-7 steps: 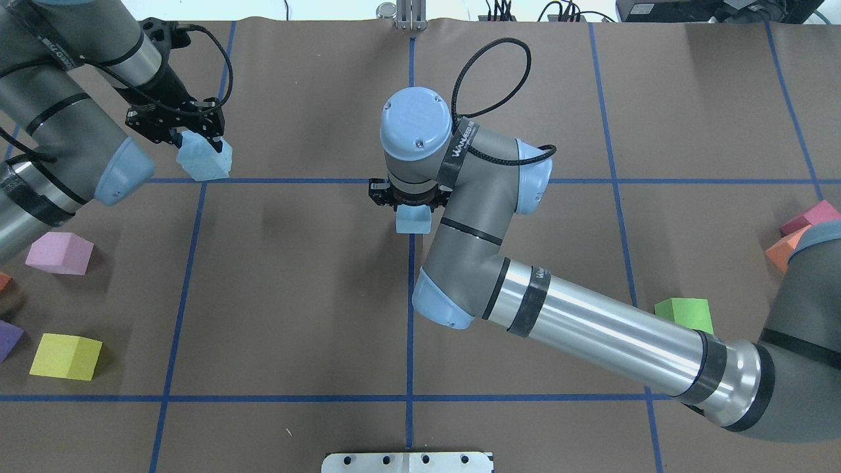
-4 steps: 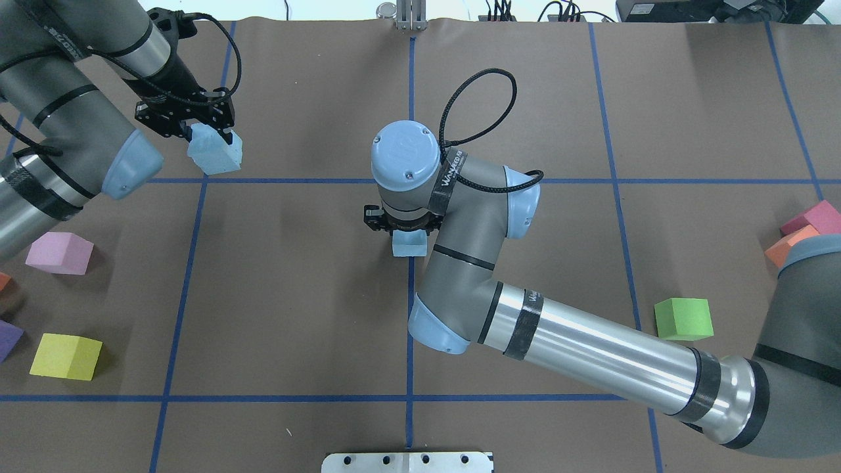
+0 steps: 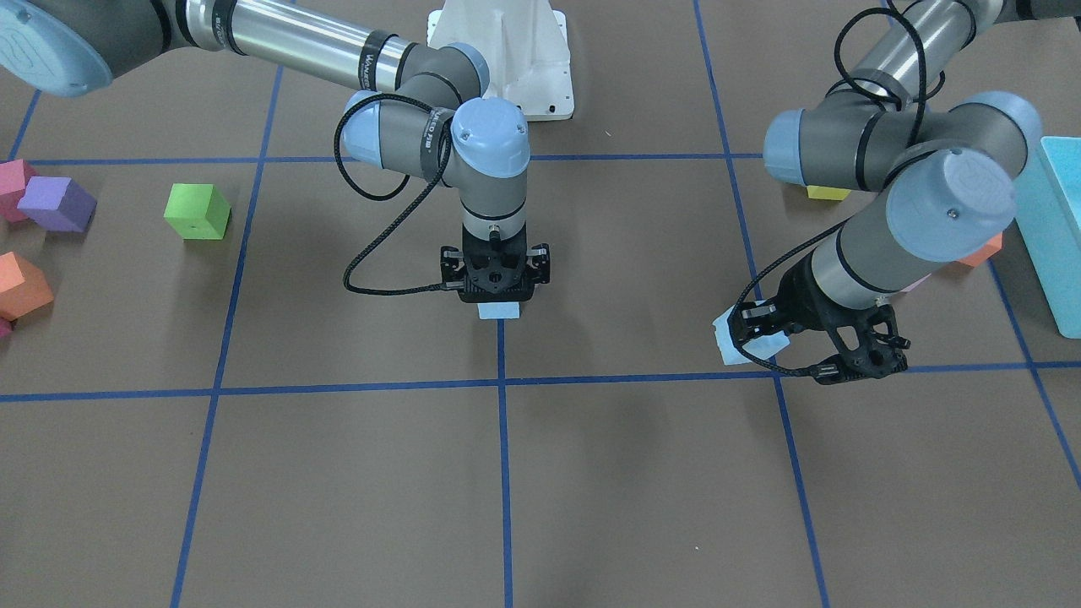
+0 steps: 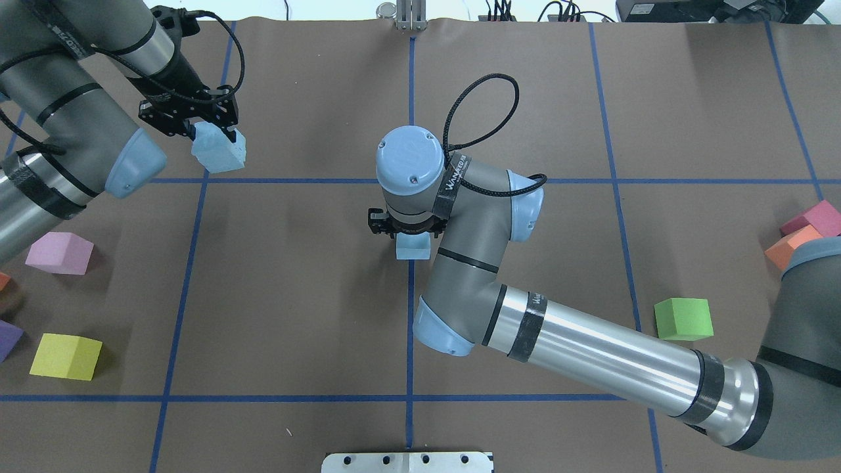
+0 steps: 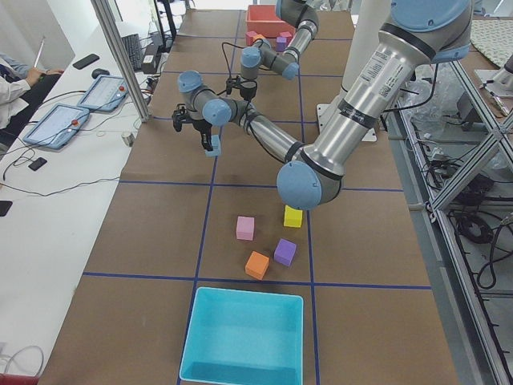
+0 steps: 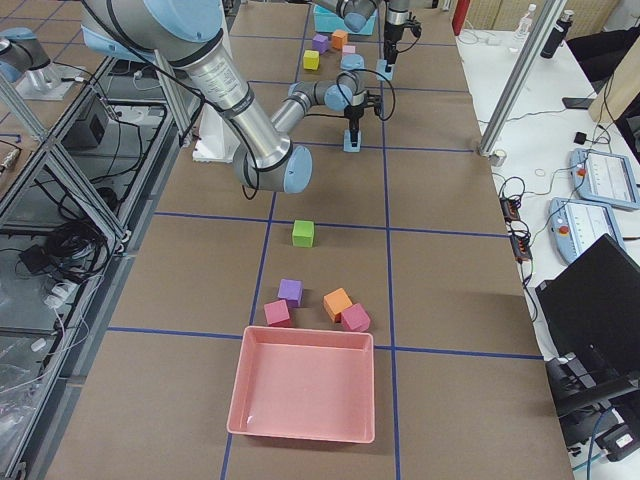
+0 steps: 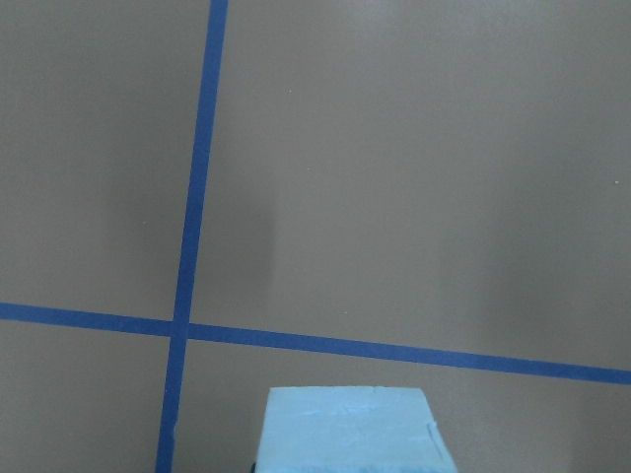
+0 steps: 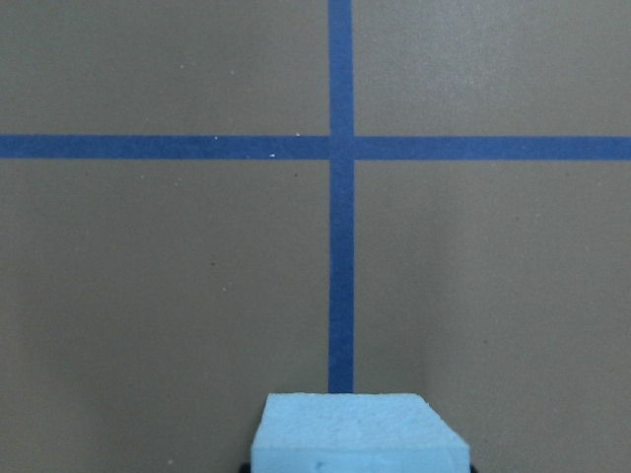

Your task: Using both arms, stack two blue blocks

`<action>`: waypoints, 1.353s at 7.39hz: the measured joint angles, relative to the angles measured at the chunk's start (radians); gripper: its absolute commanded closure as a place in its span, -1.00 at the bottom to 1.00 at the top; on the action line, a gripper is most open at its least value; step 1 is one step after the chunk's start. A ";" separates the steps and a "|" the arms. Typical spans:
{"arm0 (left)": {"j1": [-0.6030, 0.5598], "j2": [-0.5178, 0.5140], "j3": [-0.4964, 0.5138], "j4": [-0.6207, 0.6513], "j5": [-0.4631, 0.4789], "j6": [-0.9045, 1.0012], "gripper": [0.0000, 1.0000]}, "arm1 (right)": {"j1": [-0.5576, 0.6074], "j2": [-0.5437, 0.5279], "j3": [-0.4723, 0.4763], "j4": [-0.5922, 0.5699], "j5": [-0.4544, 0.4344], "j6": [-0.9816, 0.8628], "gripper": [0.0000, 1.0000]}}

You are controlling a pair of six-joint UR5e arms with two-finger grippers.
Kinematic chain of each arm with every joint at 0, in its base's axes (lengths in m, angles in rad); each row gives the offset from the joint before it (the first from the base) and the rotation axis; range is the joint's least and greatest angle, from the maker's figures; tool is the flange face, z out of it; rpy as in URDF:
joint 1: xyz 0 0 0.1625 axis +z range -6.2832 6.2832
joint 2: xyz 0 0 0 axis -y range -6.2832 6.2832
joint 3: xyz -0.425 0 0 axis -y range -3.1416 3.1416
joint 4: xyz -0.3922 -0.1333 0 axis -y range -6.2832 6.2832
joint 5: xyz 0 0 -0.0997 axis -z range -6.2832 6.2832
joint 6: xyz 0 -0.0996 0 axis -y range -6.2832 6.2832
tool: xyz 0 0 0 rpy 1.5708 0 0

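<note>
My left gripper (image 4: 213,136) is shut on a pale blue block (image 4: 220,152) and holds it tilted above the table at the far left, near a blue tape crossing. The block fills the bottom of the left wrist view (image 7: 350,432). My right gripper (image 4: 410,234) points straight down at the table's middle, opening to let go of the second pale blue block (image 4: 412,247), low over the centre tape line. That block shows in the right wrist view (image 8: 360,432) and in the front view (image 3: 498,311). The left gripper (image 3: 757,338) and its block (image 3: 736,344) are well apart from it.
A pink-purple cube (image 4: 59,253) and a yellow cube (image 4: 66,356) lie at the near left. A green cube (image 4: 683,318) and orange and pink cubes (image 4: 808,226) lie at the right. A turquoise bin (image 5: 244,337) and a pink bin (image 6: 305,395) stand at the table's ends.
My right gripper has gone down toward the table with its blue block. My left gripper has carried its block a little to the right and farther from the robot.
</note>
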 measured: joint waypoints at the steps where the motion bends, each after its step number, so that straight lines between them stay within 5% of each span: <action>1: 0.002 -0.012 0.000 0.000 0.001 -0.022 0.03 | 0.014 0.001 0.005 0.013 0.004 0.000 -1.00; 7: 0.119 -0.175 0.042 0.001 0.096 -0.185 0.00 | 0.207 -0.134 0.185 0.031 0.154 -0.099 -1.00; 10: 0.207 -0.282 0.115 0.003 0.149 -0.245 0.00 | 0.291 -0.184 0.201 0.030 0.189 -0.192 -1.00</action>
